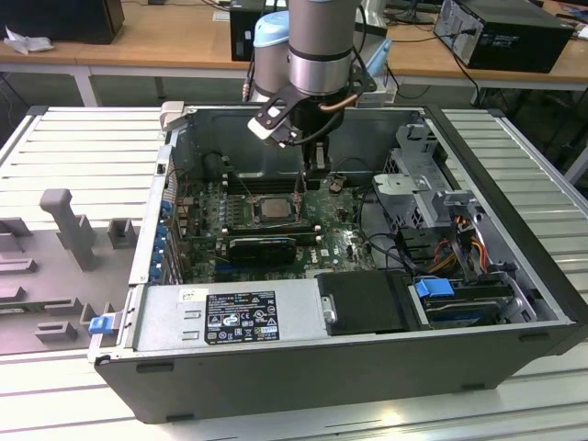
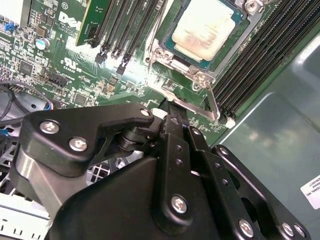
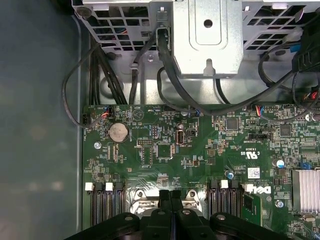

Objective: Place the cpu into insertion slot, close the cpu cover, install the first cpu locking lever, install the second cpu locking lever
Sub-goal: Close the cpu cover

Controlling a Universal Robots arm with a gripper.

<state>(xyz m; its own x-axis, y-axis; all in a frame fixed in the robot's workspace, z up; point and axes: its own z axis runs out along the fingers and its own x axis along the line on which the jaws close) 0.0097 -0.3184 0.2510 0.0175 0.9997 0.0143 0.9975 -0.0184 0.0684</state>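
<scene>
Exterior view: my gripper (image 1: 315, 172) hovers just beside the insertion slot (image 1: 273, 221), fingers pinched together, empty.
Cpu: cpu (image 2: 202, 27) seated in slot, cpu cover (image 2: 175, 64) apparently down.
Risk: I fear a fingertip sliding off locking lever (image 2: 213, 102) beside slot, gouging board (image 3: 200, 150).

A lab: wooden desks (image 1: 165, 39) with computer towers (image 1: 501, 32) behind a slatted metal workbench (image 1: 83, 138).

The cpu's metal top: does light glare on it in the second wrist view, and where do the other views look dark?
In the second wrist view the cpu shines pale with glare; in the first wrist view the case wall lies dim; in the exterior view the motherboard sits in shade.
</scene>
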